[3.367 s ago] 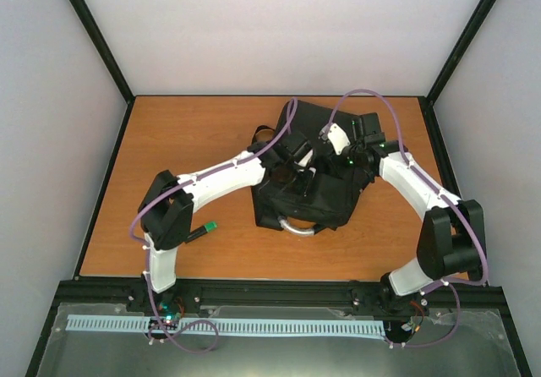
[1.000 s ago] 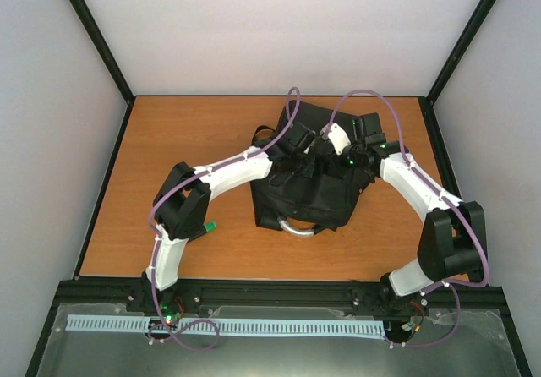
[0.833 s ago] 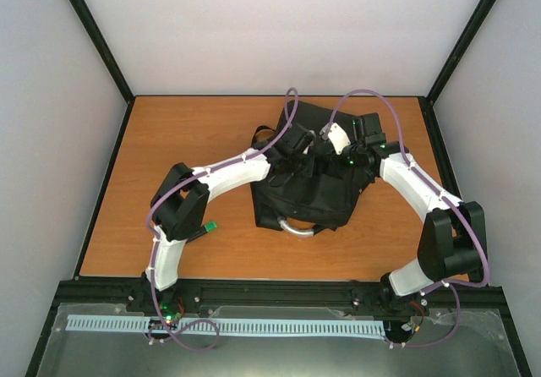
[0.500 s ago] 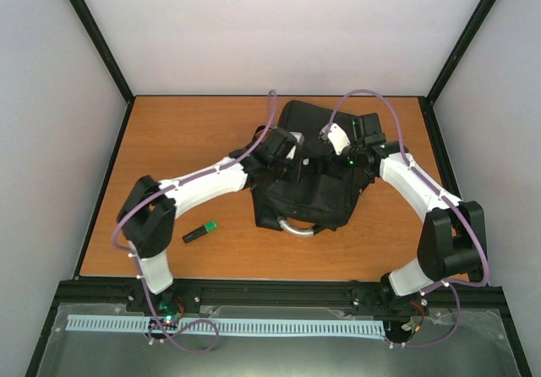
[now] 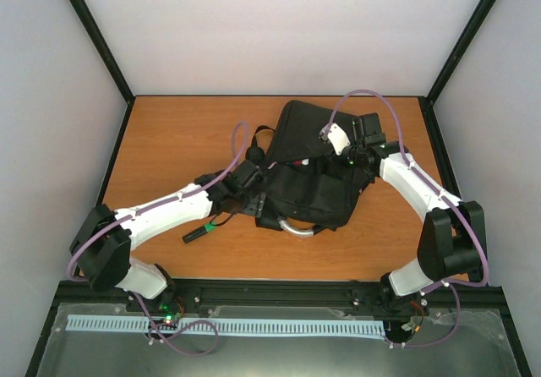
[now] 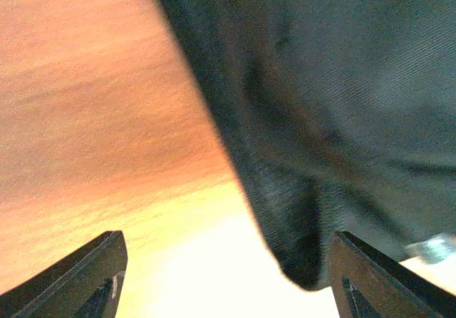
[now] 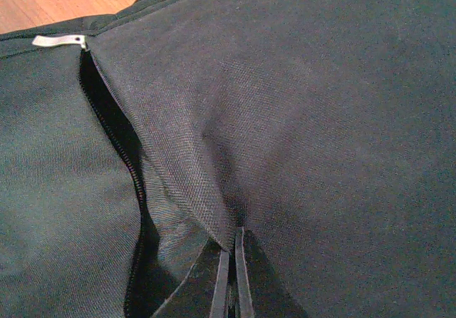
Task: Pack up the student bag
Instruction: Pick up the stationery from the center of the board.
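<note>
The student bag (image 5: pixel 308 187), a large black backpack, lies at centre right of the wooden table with its grey loop handle (image 5: pixel 296 227) toward me. My right gripper (image 5: pixel 328 155) is shut on a fold of the bag's fabric (image 7: pixel 214 190) beside an open zip slit (image 7: pixel 114 147); the jaws (image 7: pixel 231 250) are pressed together on the cloth. My left gripper (image 5: pixel 252 193) sits low at the bag's left edge. In the left wrist view its fingers (image 6: pixel 96 275) stand wide apart with nothing between them, and the bag's corner (image 6: pixel 299 254) is just ahead.
A black marker with a green cap (image 5: pixel 200 232) lies on the table (image 5: pixel 169 140) left of the bag, under the left forearm. A metal zip pull (image 7: pixel 60 41) shows at the bag's left edge. Black frame posts and pale walls ring the table.
The left arm has drawn back from over the bag toward the near left, and its gripper has opened. The right arm and the bag have stayed put.
</note>
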`<state>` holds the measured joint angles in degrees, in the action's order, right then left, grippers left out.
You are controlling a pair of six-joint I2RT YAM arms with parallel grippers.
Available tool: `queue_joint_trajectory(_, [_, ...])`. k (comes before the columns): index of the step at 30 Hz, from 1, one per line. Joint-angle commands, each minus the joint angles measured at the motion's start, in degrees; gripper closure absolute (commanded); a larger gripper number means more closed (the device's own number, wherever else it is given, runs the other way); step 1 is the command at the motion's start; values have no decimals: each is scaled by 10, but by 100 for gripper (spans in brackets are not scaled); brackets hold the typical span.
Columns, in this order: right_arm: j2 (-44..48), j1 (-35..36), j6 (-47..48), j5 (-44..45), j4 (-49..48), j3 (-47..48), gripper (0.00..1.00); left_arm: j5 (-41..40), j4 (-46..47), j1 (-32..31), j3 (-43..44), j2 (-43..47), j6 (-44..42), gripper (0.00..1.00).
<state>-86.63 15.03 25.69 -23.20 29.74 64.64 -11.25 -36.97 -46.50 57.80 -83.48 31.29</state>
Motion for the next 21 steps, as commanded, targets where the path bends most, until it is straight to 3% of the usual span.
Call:
queue_joint_trajectory(1, [0,2,0,-31,-18,5,97,-69,-83,4,-25,30,60,20])
queue_joint_trajectory(4, [0,2,0,-32,-19,6,97,-101,-125,8,-34,32,92,20])
queue_joint_trajectory(10, [-4,2,0,-32,-16,7,97,-122,-169,36,-61,47,126,1])
queue_joint_trajectory(21, [-8,2,-1,-34,-11,11,97,-16,-116,166,-125,100,121,0])
